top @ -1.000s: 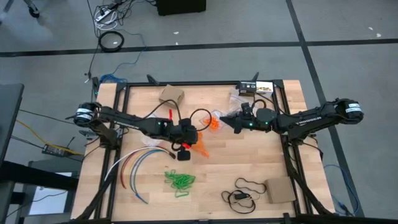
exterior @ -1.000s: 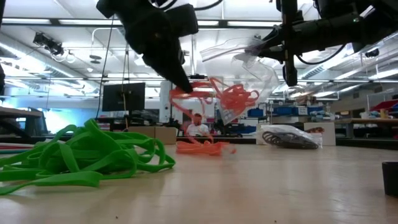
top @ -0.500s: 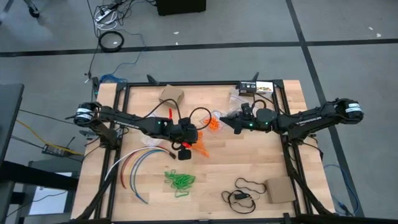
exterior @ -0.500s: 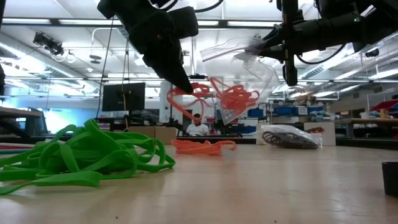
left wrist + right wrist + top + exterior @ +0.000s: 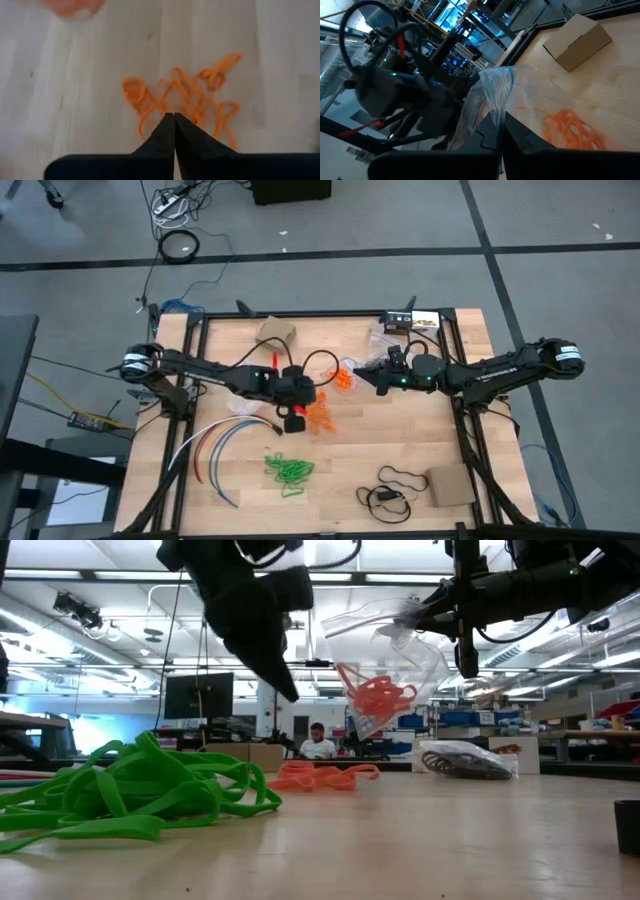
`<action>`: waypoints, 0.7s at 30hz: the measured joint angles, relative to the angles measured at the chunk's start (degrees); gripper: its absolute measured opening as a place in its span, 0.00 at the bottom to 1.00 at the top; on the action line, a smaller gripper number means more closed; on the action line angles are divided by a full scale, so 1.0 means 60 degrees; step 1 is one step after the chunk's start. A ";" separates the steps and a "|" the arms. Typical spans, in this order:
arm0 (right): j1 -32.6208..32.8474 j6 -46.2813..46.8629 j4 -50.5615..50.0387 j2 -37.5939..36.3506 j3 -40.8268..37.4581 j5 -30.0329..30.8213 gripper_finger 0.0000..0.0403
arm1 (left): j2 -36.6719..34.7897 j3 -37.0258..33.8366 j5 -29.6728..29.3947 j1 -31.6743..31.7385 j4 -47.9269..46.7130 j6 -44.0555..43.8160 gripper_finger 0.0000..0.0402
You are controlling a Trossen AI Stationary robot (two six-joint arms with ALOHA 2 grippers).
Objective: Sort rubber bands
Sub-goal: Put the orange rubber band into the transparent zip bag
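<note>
**Orange bands have dropped from the left gripper**

Orange rubber bands that hung from the left gripper (image 5: 285, 690) a second ago now lie on the table (image 5: 420, 840), and its fingers have closed with nothing between them.

From above, the left gripper (image 5: 297, 414) sits just beside the orange heap (image 5: 320, 418). The green heap (image 5: 288, 470) lies nearer the front edge. The right gripper (image 5: 380, 374) is pinched shut on a clear bag (image 5: 350, 372) with orange bands in it.

Down low, the bag (image 5: 385, 660) hangs in the air, the orange pile (image 5: 320, 776) lies flat, and the green pile (image 5: 130, 790) is close.

The left wrist camera shows shut fingers (image 5: 170, 135) over the orange bands (image 5: 185, 95).

The right wrist camera shows the bag (image 5: 492, 95) gripped
</note>
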 joint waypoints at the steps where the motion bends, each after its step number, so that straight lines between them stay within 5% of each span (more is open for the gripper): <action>1: 0.0000 0.0000 0.0001 0.0000 0.0000 -0.0001 0.01 | 0.0036 0.0000 0.0004 0.0036 -0.0150 0.0016 0.02; 14: 0.0000 -0.0015 -0.0004 0.0000 0.0000 -0.0001 0.01 | 0.1184 -0.1179 -0.0294 0.1101 0.1601 -0.0518 0.35; 21: 0.0000 -0.0115 -0.0064 0.0000 0.0000 -0.0002 0.01 | 0.1692 -0.1266 0.1818 0.1806 0.2100 -0.0883 0.34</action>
